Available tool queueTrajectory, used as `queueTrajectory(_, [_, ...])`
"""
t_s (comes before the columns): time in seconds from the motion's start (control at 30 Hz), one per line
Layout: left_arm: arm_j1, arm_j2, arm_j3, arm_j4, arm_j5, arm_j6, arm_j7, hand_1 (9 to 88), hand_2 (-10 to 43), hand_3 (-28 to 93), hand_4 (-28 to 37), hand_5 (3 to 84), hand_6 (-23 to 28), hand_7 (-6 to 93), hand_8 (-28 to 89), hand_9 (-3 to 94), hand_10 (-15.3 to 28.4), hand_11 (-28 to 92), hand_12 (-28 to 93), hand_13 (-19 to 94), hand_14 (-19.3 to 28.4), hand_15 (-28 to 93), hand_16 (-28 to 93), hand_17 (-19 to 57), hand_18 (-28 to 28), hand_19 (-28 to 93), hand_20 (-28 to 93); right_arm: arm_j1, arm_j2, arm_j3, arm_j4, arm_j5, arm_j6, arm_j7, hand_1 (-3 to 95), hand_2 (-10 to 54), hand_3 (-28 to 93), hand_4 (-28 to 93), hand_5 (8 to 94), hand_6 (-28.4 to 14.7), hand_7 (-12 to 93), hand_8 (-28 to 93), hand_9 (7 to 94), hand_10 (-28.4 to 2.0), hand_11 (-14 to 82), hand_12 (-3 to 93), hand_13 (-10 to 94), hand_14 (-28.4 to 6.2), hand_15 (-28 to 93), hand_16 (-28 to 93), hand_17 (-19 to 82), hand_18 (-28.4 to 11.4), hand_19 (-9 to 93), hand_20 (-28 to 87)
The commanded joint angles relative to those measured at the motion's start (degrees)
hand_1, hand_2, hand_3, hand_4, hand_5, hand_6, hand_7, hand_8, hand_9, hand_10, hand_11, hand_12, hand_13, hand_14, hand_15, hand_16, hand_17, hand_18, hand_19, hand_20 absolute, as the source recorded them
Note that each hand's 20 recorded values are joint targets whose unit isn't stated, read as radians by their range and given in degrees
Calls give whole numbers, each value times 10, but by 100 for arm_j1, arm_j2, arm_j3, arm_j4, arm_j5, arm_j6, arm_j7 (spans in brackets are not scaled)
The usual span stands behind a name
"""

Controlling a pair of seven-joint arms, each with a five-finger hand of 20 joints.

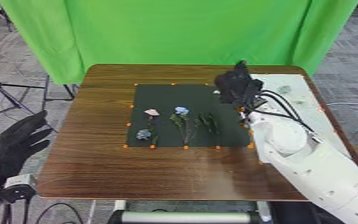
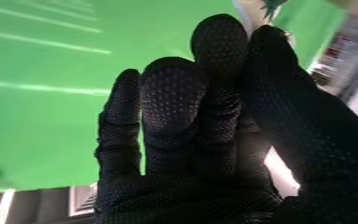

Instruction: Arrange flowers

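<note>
Perhaps for gentle placing, the right hand [image 1: 236, 86] pinches a white flower [image 2: 252, 10] in its fingers; the left hand [image 1: 14, 142] is relaxed.

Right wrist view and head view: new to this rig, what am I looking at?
It's a two-armed robot wearing black gloves at a brown table. The head view looks forward and down from its head; the right wrist view comes from a camera on the right arm, close behind that hand's glove.

On the table is a dark mat holding a pink flower, two bluish flowers and green leaves. The right hand, at the mat's far right, pinches a white item with some green, perhaps another flower. The left hand is open, beside the table.
</note>
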Motion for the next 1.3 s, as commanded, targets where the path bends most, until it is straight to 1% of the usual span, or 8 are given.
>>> queueTrajectory(0.03, [69,-23,-20,-38,6,24,-18,228,-36,708,-283,220,11,218,-104,175,86,152,187,150,115,222,37,-92,190,398,66,-32,-441,-324,-119,-78,-249,-232,441,-95,860,-283,697,44,533,10,880,-37,229,504,745,-29,635,337,187,-159,669,450])
queueTrajectory(0.33, [2,11,9,-8,6,-10,-41,228,-37,707,-283,220,11,216,-102,175,85,151,187,150,116,223,38,-92,190,397,66,-31,-711,-567,-90,-137,-431,-292,434,-95,873,-283,698,44,533,9,882,-39,227,505,744,-32,636,341,185,-159,668,451])
queueTrajectory(0.53, [3,2,18,-5,11,-8,-48,228,-36,706,-283,220,10,215,-102,175,85,149,188,150,116,222,38,-92,190,397,66,37,-830,-775,87,-314,-364,-257,434,-95,873,-283,698,45,535,9,881,-39,229,505,743,-32,639,339,184,-159,668,452])
queueTrajectory(0.7, [-13,8,23,4,10,-14,-45,229,-35,705,-283,220,10,215,-101,175,85,149,190,150,115,221,38,-93,190,397,67,123,-889,-875,258,-428,-211,-18,434,-95,871,-283,695,45,538,11,881,-38,229,507,742,-32,641,338,184,-159,668,452])
queueTrajectory(0.8, [-9,13,26,1,8,-17,-59,229,-36,706,-283,220,10,215,-102,176,85,150,189,150,115,222,38,-92,190,397,67,126,-915,-848,305,-453,-150,72,435,-95,869,-283,694,45,538,11,881,-37,226,508,742,-32,642,337,184,-159,668,453])
queueTrajectory(1.0, [-3,8,20,3,8,-12,-36,229,-36,706,-283,220,9,216,-102,175,85,150,189,150,115,221,38,-92,190,397,67,148,-903,-791,307,-451,-12,176,436,-95,868,-283,694,44,538,12,881,-38,226,511,743,-34,647,334,184,-160,670,454])
queueTrajectory(1.27, [-16,38,35,19,4,-17,-40,229,-36,706,-283,220,10,217,-103,174,85,148,190,150,115,221,39,-93,190,397,67,154,-984,-854,506,-571,-52,132,437,-95,866,-283,694,43,539,12,880,-38,228,511,741,-34,651,331,184,-160,670,455])
queueTrajectory(1.3, [-22,42,26,19,0,-27,-58,229,-36,706,-283,220,10,217,-103,174,85,149,190,150,115,221,39,-93,190,397,67,147,-996,-871,542,-603,-56,100,438,-95,866,-283,694,43,539,12,880,-38,229,510,741,-34,652,331,184,-160,670,455])
